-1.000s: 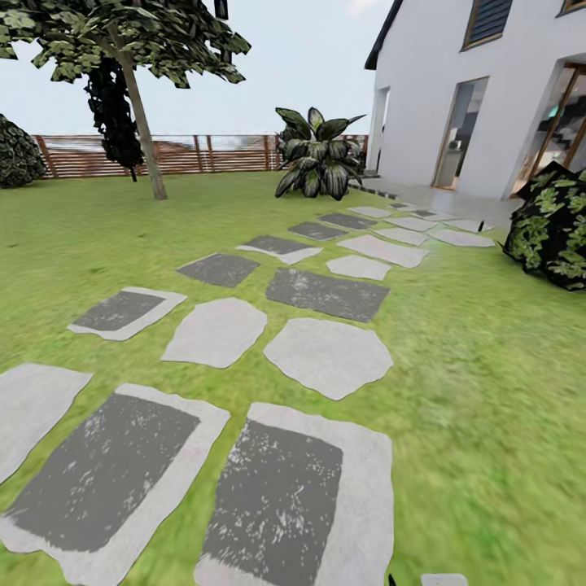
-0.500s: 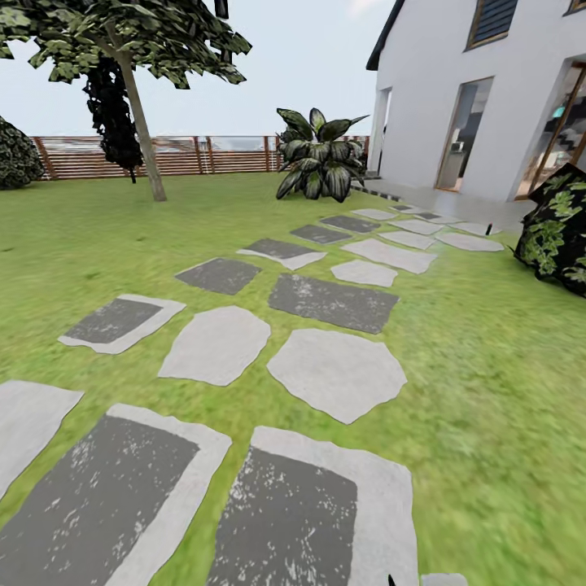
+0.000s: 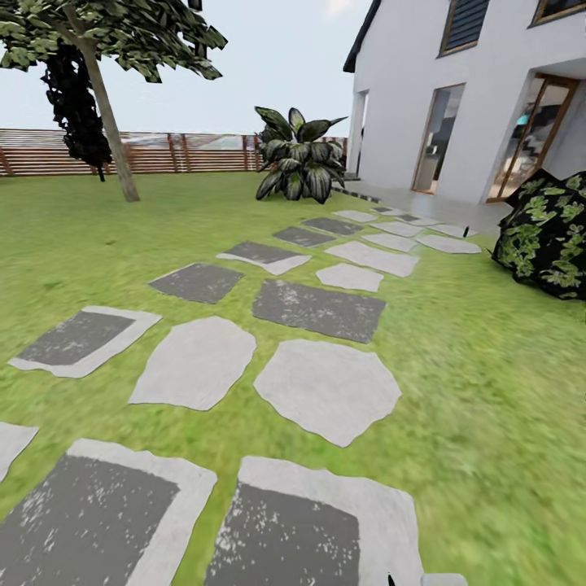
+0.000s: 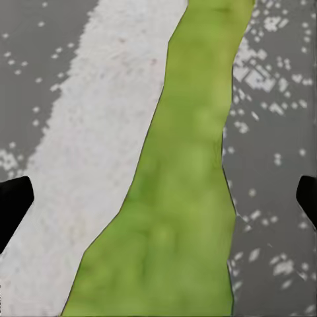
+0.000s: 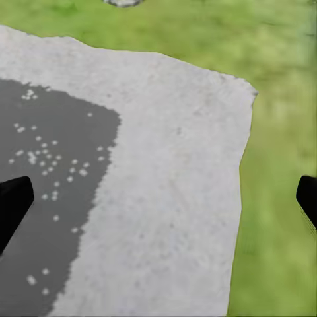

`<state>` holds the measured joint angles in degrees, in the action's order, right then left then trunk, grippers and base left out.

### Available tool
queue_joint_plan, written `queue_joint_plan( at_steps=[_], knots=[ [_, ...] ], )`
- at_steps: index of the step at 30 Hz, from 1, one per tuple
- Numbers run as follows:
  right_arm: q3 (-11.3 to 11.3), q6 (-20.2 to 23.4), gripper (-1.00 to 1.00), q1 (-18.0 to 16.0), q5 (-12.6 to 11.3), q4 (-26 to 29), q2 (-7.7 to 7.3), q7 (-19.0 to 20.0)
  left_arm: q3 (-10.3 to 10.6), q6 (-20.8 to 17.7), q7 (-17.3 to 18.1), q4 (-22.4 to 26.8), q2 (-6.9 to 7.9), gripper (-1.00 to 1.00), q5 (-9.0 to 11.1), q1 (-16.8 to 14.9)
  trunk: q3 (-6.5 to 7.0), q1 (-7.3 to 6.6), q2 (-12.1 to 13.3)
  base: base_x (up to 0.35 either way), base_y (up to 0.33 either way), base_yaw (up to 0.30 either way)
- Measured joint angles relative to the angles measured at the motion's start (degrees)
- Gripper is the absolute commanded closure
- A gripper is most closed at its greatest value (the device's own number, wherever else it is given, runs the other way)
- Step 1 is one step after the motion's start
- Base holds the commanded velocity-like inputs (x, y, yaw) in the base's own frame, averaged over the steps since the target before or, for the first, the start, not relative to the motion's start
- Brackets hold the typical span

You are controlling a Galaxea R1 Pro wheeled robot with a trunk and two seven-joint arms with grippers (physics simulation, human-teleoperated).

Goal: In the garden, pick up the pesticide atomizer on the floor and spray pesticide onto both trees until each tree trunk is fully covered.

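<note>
Both grippers (image 4: 158, 198) (image 5: 158, 198) wide open, empty.

We see the lawn (image 3: 488, 391) as the carrying surface. Grey stepping stones (image 3: 325, 387) lie flat on it, running from 6 o'clock toward 1 o'clock, some with dark centres (image 3: 317, 309). A paved patio (image 3: 423, 203) adjoins the grass at 1 o'clock. In the left wrist view, a grass strip (image 4: 178, 198) separates two stones.
</note>
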<state>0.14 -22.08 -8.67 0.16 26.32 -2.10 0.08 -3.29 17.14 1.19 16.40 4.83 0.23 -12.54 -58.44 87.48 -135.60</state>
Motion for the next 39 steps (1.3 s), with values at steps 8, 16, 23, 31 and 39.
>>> queue_joint_plan(
  at_steps=[8, 16, 23, 31, 39],
  knots=[
    [-0.06, 0.01, -1.00, 0.00, 0.00, -0.09, 0.00, 0.00, 0.00, 0.00, -0.01, 0.05, -0.06, -1.00, -0.01, 0.00, 0.00, 0.00, 0.00, 0.324, 0.083, -0.008],
    [-0.01, 0.02, -1.00, 0.00, 0.00, -0.09, 0.00, 0.00, -0.01, 0.00, -0.06, 0.06, -0.07, -1.00, 0.00, 0.00, 0.00, 0.00, 0.00, 0.325, 0.077, 0.000],
    [0.00, 0.02, -1.00, 0.00, 0.01, -0.09, 0.00, 0.00, -0.01, 0.00, -0.08, 0.06, -0.07, -1.00, 0.00, 0.00, 0.00, 0.00, 0.00, 0.325, 0.074, 0.000],
    [0.02, 0.02, -1.00, 0.00, 0.03, -0.10, 0.00, 0.00, 0.00, 0.00, -0.08, 0.03, -0.07, -1.00, -0.03, 0.00, 0.00, 0.00, 0.00, 0.326, 0.049, 0.000],
    [0.02, 0.02, -1.00, 0.00, 0.02, -0.17, 0.00, 0.00, 0.00, 0.00, -0.08, -0.01, -0.07, -1.00, -0.03, 0.00, 0.00, 0.00, 0.00, 0.331, 0.002, 0.000]
  ],
)
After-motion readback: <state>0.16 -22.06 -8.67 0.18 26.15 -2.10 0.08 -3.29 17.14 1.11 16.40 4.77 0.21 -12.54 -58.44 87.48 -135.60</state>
